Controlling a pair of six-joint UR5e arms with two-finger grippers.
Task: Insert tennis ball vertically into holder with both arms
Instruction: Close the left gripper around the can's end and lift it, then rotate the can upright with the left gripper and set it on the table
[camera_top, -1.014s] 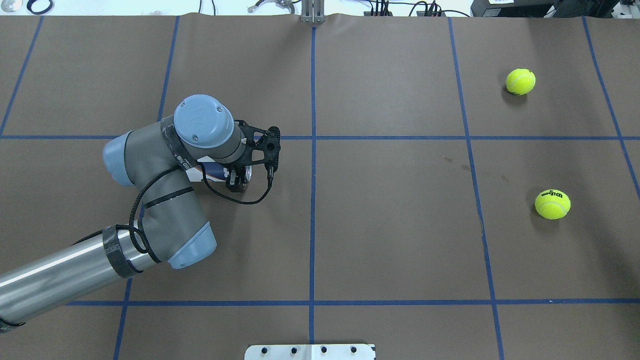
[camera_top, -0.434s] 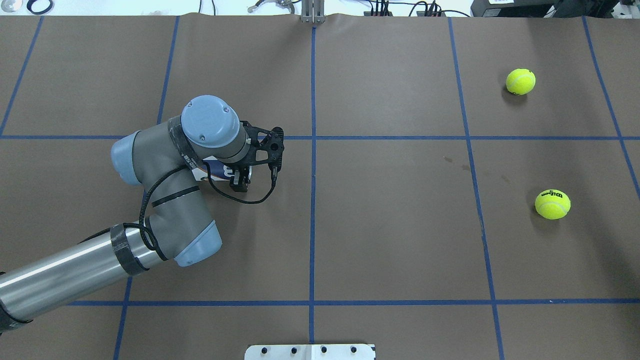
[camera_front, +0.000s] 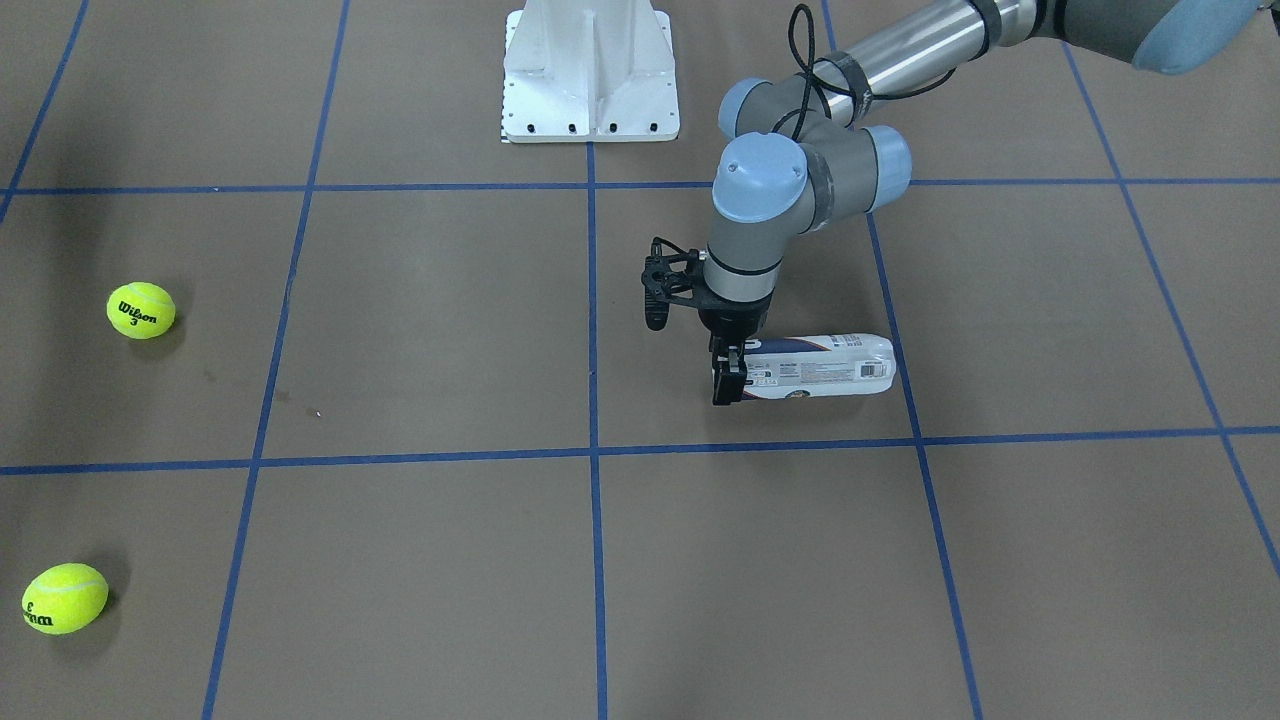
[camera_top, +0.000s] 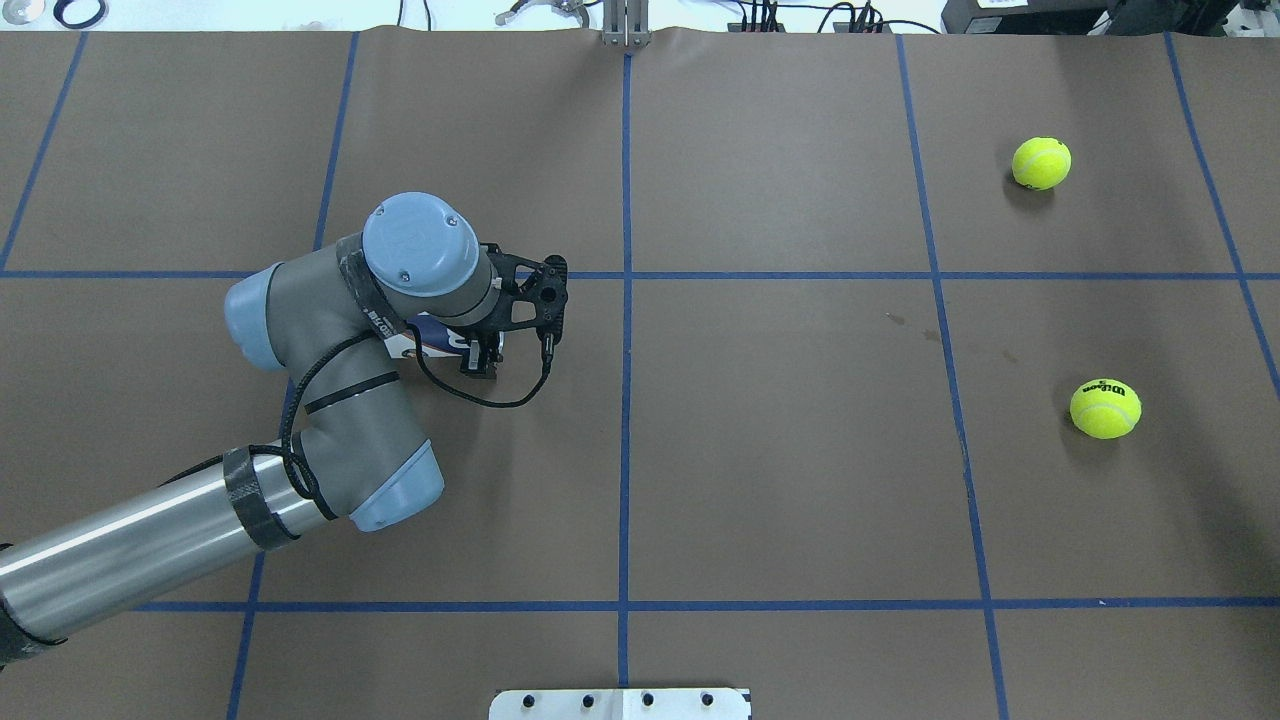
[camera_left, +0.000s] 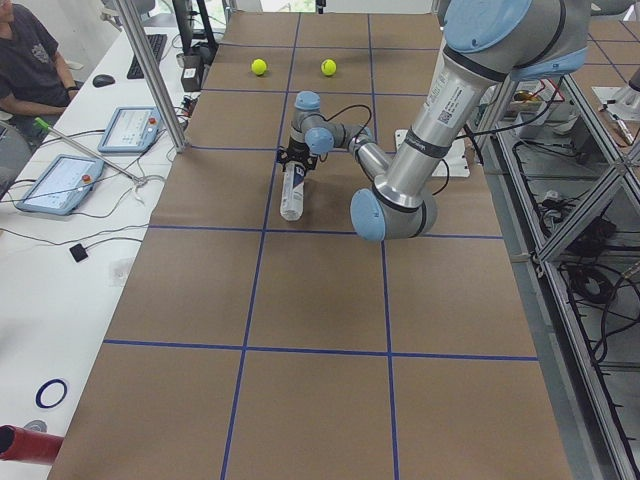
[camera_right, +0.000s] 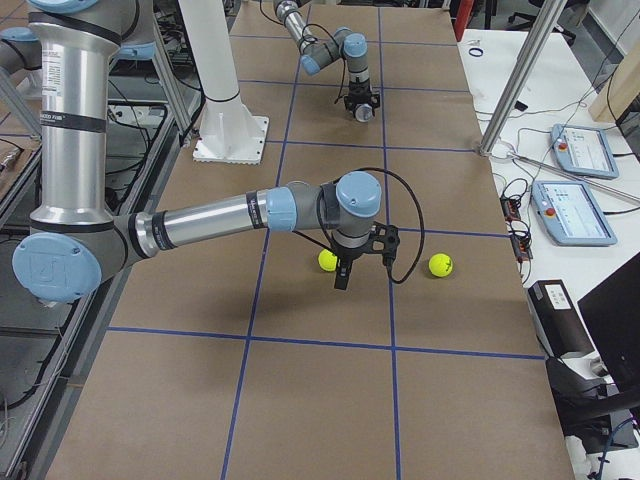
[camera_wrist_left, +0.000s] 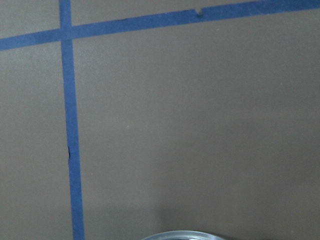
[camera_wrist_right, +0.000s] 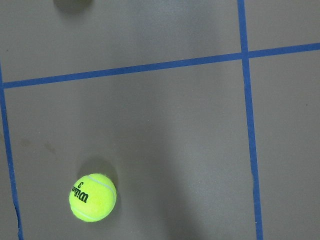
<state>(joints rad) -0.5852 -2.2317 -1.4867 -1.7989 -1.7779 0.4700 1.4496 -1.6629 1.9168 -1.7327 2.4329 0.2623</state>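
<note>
The holder (camera_front: 820, 368) is a clear can with a white and navy label, and it lies on its side on the brown table. My left gripper (camera_front: 728, 380) comes down from above and is closing on the holder's rim end; it also shows in the overhead view (camera_top: 483, 357). The silver rim (camera_wrist_left: 182, 235) shows at the bottom edge of the left wrist view. Two tennis balls (camera_top: 1105, 408) (camera_top: 1041, 163) lie far right. My right gripper (camera_right: 342, 278) shows only in the exterior right view, beside the nearer ball (camera_right: 327, 260); I cannot tell whether it is open. That ball also shows in the right wrist view (camera_wrist_right: 92, 197).
The white pedestal base (camera_front: 590, 80) stands at the robot's side of the table. Blue tape lines (camera_top: 625, 440) divide the brown cover into squares. A side table with tablets (camera_left: 55, 183) and a seated person (camera_left: 30, 60) lie beyond the far edge.
My left wrist has come down a little. The balls have not moved.
</note>
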